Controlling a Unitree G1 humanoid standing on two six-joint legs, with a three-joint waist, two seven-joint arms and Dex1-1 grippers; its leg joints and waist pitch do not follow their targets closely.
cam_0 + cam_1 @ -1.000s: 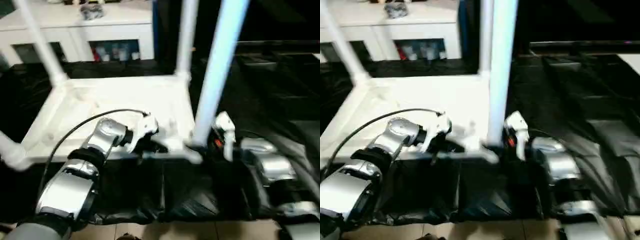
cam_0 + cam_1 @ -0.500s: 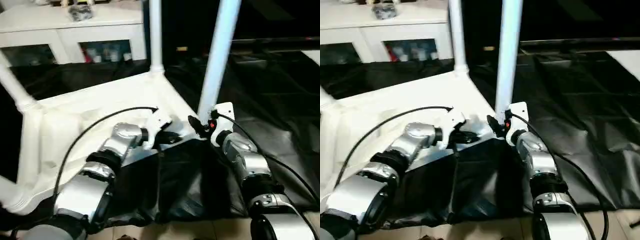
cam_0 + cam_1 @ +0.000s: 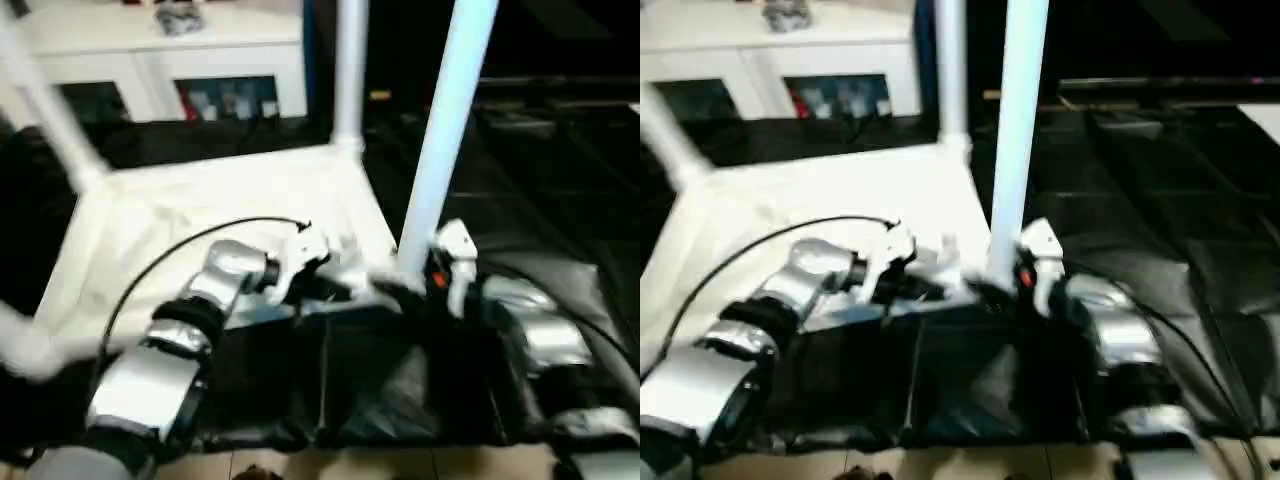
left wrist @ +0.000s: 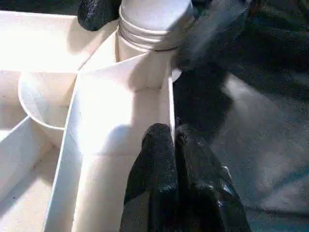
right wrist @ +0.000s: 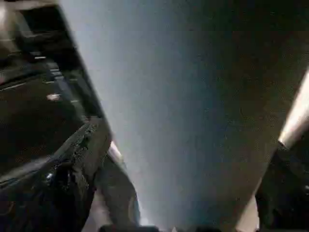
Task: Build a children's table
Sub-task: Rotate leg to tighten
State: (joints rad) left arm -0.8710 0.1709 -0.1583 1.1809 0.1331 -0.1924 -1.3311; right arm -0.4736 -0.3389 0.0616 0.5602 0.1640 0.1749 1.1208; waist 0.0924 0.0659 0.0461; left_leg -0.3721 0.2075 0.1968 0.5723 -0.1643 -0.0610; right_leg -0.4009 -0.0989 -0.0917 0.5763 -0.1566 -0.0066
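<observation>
We see motion blur smearing both head views — the white tabletop (image 3: 230, 200) glares under overhead light, its ribs washed out, while the black sheeting (image 3: 560, 180) around it swallows detail. From the left wrist, the tabletop's walls blow out to cream. The nearest leg (image 5: 193, 111) looms soft, bluish, unfocused from the right wrist — shadow down its right side.
</observation>
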